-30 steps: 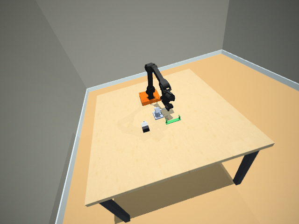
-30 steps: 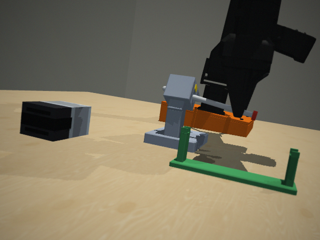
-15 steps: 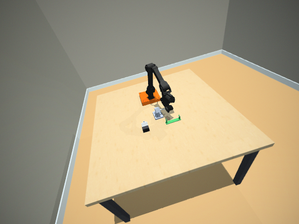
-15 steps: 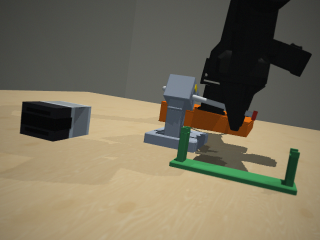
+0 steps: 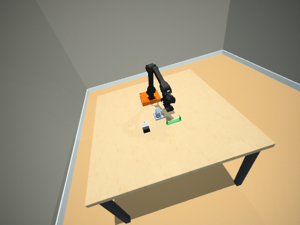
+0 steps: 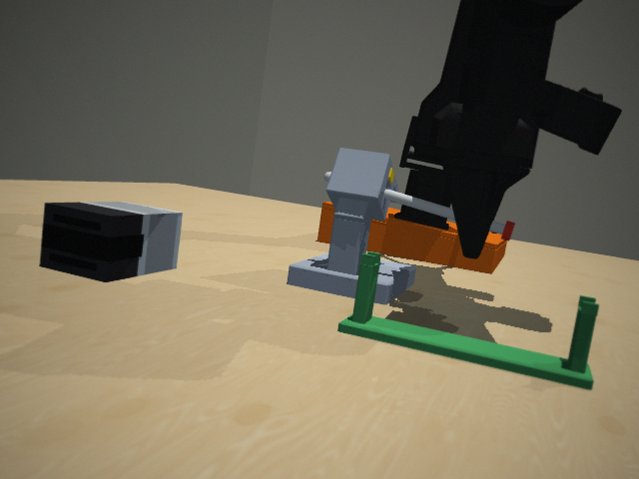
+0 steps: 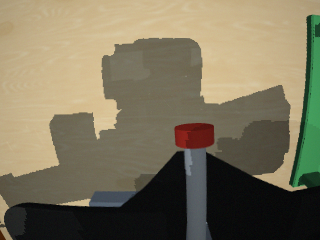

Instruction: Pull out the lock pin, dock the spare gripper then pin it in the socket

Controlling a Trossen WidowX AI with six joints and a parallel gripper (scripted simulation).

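Note:
The lock pin [image 6: 428,205] [image 7: 195,136], grey with a red head, runs through the socket of the blue-grey mount [image 5: 158,116] [image 6: 358,173]. Its rounded tip shows on the socket's far side and its long headed end sticks out toward my gripper. My gripper [image 5: 169,109] [image 6: 470,249] [image 7: 189,158] points down and is shut on the pin's shaft, close to the red head. The fingers flank the shaft in the wrist view. The spare gripper [image 5: 146,127] [image 6: 93,241], black with a light grey end, lies on the table apart from the mount. Its spigot is hidden in the exterior view.
A green rack [image 5: 174,121] [image 6: 464,347] [image 7: 305,105] with two upright posts stands beside the mount, below and to one side of my gripper. The arm's orange base [image 5: 146,99] [image 6: 417,241] is behind the mount. A yellow mark [image 6: 390,176] shows on the socket's side.

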